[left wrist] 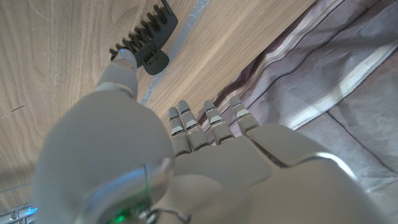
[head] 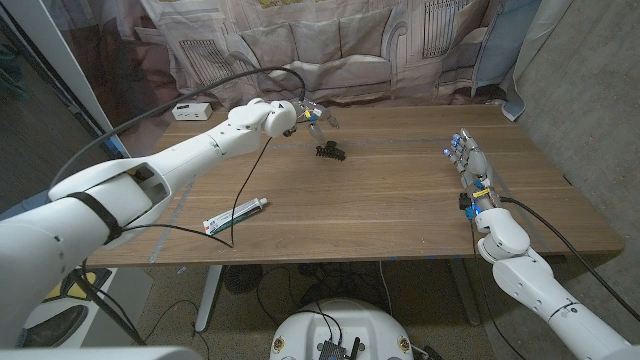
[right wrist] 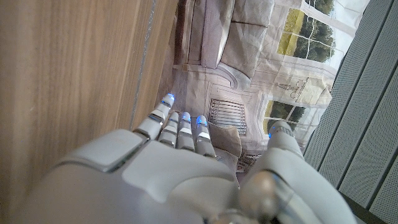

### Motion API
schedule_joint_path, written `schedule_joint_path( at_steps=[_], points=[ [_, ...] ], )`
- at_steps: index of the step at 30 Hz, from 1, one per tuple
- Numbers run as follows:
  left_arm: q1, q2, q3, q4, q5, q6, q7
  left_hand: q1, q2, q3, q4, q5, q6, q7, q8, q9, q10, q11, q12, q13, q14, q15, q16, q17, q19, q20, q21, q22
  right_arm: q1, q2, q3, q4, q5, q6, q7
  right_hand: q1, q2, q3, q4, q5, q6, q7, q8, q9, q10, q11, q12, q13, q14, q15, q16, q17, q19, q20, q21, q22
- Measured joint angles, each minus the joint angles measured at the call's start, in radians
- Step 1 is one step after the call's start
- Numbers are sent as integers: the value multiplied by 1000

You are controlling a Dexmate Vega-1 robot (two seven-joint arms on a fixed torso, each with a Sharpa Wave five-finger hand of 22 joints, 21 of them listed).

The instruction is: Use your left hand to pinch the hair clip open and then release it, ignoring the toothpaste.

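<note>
The black hair clip (head: 331, 152) lies on the wooden table (head: 400, 200) past its middle, and nothing holds it. My left hand (head: 308, 117) hovers just behind and to the left of the clip, fingers apart and empty. In the left wrist view the thumb tip (left wrist: 124, 60) lies close beside the toothed clip (left wrist: 147, 38); I cannot tell whether they touch, and the other fingers (left wrist: 208, 124) reach straight out. The toothpaste tube (head: 237, 214) lies near the front left edge. My right hand (head: 470, 165) hovers edge-down well above the table at the right, fingers straight, with nothing in it.
A small white box (head: 192, 110) sits at the table's back left corner. A black cable (head: 250, 185) from my left arm drapes over the table near the toothpaste. A printed curtain (head: 340, 45) hangs close behind the far edge.
</note>
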Motion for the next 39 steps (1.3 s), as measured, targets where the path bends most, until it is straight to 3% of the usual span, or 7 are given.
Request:
schedule_joint_path(
  at_steps=[16, 26, 39],
  points=[
    [16, -19, 6, 39, 28, 20, 42, 0, 0, 0, 0, 4, -1, -1, 7, 0, 1, 1, 8, 5, 5, -5, 0, 0, 0, 0, 8, 0, -1, 0, -1, -4, -4, -10, -5, 0, 0, 0, 0, 0, 0, 0, 0, 0, 0, 0, 0, 0, 0, 0, 0, 0, 0, 0, 0, 0],
    [16, -39, 9, 85, -8, 4, 57, 5, 5, 0, 0, 4, 9, 9, 7, 0, 3, 3, 8, 4, 13, -2, 0, 0, 0, 0, 8, 0, -2, 0, -1, -7, -5, -14, -7, 0, 0, 0, 0, 0, 0, 0, 0, 0, 0, 0, 0, 0, 0, 0, 0, 0, 0, 0, 0, 0],
    [8, -57, 20, 124, -38, -9, 79, 6, 6, -4, -4, 4, 35, 0, 13, 0, 29, 3, 15, 4, 33, -3, 1, 0, 5, 5, 8, 0, -2, -1, -2, -8, -5, -19, -8, 0, 0, 0, 0, 0, 0, 0, 0, 0, 5, -5, 0, 0, 0, 0, 0, 0, 0, 0, 0, 0]
  ],
)
